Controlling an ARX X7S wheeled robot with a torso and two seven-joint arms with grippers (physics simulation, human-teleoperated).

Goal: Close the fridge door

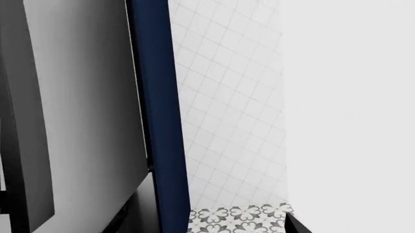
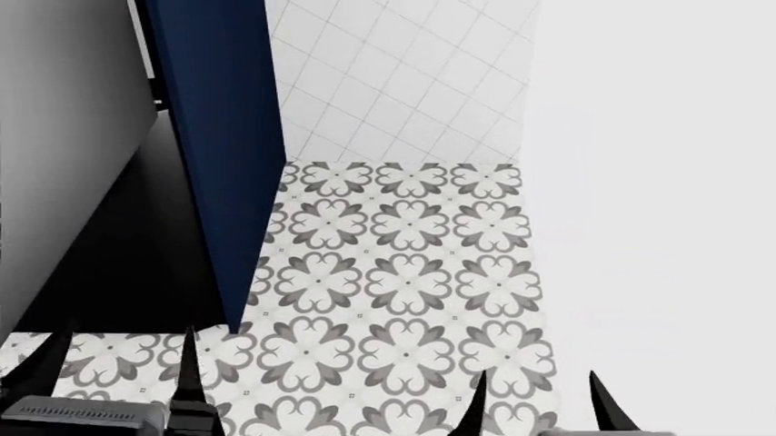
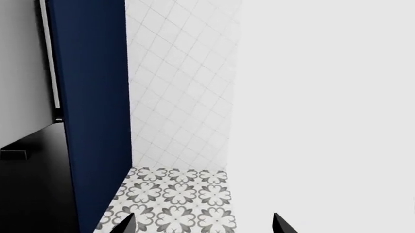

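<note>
The fridge door (image 2: pixel 61 136) is the tall slab at the far left of the head view, showing a plain grey face. The same door (image 1: pixel 91 97) fills only the left part of the left wrist view, beside the navy cabinet panel, and a strip of the door (image 3: pixel 23 73) shows in the right wrist view. My left gripper (image 2: pixel 122 354) is open and low over the floor, just in front of the door's foot and not touching it. My right gripper (image 2: pixel 540 395) is also open, over bare floor further right. Its fingertips (image 3: pixel 126 224) hold nothing.
A navy blue upright cabinet panel (image 2: pixel 218 136) stands right beside the door. A black lower front (image 2: pixel 122 254) sits below the grey face. Patterned floor tiles (image 2: pixel 401 272) run back to a white diamond-tiled wall (image 2: pixel 401 73). A plain white wall (image 2: pixel 655 182) closes the right side.
</note>
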